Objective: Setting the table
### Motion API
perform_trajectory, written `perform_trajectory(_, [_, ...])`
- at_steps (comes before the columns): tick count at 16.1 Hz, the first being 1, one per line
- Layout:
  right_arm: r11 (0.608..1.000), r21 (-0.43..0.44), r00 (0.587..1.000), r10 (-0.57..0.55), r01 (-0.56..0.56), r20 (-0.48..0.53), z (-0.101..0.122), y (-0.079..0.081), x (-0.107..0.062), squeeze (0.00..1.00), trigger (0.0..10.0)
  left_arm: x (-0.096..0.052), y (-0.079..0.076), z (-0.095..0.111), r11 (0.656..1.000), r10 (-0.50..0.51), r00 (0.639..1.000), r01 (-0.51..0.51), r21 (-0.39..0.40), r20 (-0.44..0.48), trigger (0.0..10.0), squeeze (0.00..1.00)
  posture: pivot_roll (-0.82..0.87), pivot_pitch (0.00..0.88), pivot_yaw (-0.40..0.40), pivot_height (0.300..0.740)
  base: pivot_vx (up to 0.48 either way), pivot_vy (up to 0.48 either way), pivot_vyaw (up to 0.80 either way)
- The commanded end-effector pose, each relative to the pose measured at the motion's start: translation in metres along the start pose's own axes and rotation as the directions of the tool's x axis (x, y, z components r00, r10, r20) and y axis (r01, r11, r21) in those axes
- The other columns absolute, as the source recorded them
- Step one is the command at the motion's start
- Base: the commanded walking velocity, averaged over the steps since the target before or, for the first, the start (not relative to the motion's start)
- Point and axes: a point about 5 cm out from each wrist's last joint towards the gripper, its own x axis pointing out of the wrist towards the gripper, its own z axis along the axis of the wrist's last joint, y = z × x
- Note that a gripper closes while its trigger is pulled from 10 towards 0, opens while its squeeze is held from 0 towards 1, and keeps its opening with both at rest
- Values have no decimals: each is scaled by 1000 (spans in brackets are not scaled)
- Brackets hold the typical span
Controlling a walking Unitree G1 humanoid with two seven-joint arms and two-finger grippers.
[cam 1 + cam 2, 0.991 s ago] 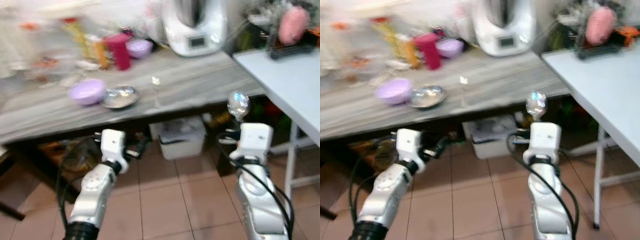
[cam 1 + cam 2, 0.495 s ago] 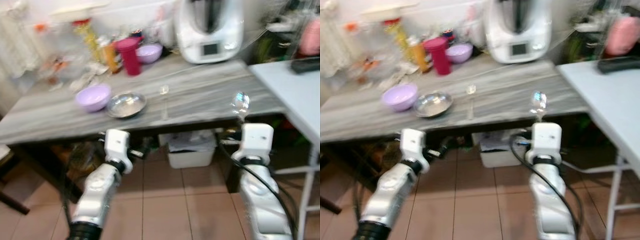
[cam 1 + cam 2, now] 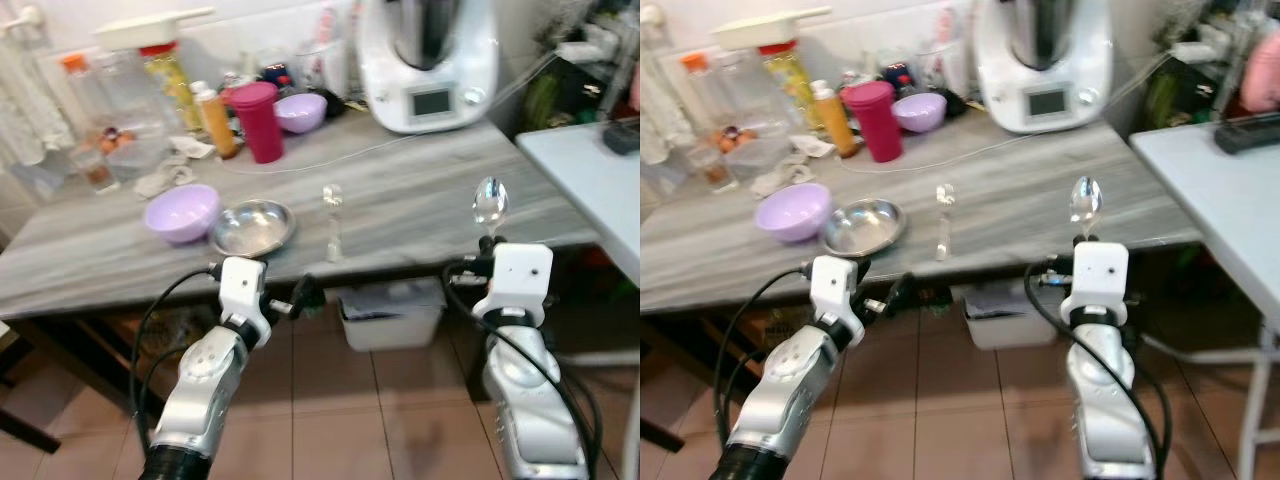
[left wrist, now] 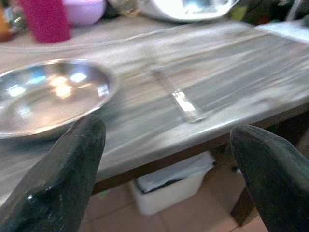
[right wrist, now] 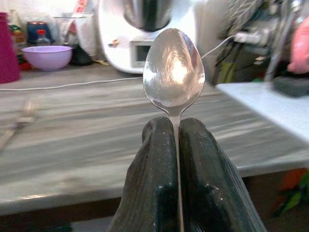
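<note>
My right gripper (image 3: 490,243) is shut on the handle of a silver spoon (image 5: 174,67), which points forward, about level, with its bowl at the far end, just before the front edge of the grey wooden table (image 3: 420,190). On the table lie a silver fork (image 3: 332,215), a steel bowl (image 3: 253,226) and a purple bowl (image 3: 182,212). My left gripper (image 4: 166,126) is open and holds nothing. It is just above the height of the table's front edge, in front of the steel bowl (image 4: 43,96) and the fork (image 4: 178,99).
At the back of the table stand a white kitchen machine (image 3: 428,60), a magenta cup (image 3: 260,120), a second purple bowl (image 3: 302,112) and several bottles. A white table (image 3: 590,170) adjoins on the right. A white bin (image 3: 390,310) sits under the table.
The camera has swung and the table now sits more centred and sharper. The spoon stays about level, pointing forward, in my right gripper. The left gripper remains open.
</note>
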Motion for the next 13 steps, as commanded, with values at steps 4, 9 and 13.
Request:
perform_trajectory(4, [1000, 3, 1000, 18, -18, 18, 4, 3, 0, 0, 10000, 1, 4, 3, 1000, 8, 1000, -8, 17, -6, 10000, 0, -332, 17, 139, 740, 292, 0, 0])
perform_trajectory(9, [1000, -5, 999, 27, -27, 22, 4, 3, -1, 0, 10000, 2, 3, 4, 1000, 4, 1000, -4, 19, -2, 10000, 0, -335, 15, 141, 740, 293, 0, 0])
perform_trajectory(13, [999, -5, 999, 41, -41, 26, 5, 6, -1, 0, 10000, 1, 5, 4, 1000, 7, 1000, -7, 24, -4, 10000, 0, -333, 14, 142, 740, 299, 0, 0])
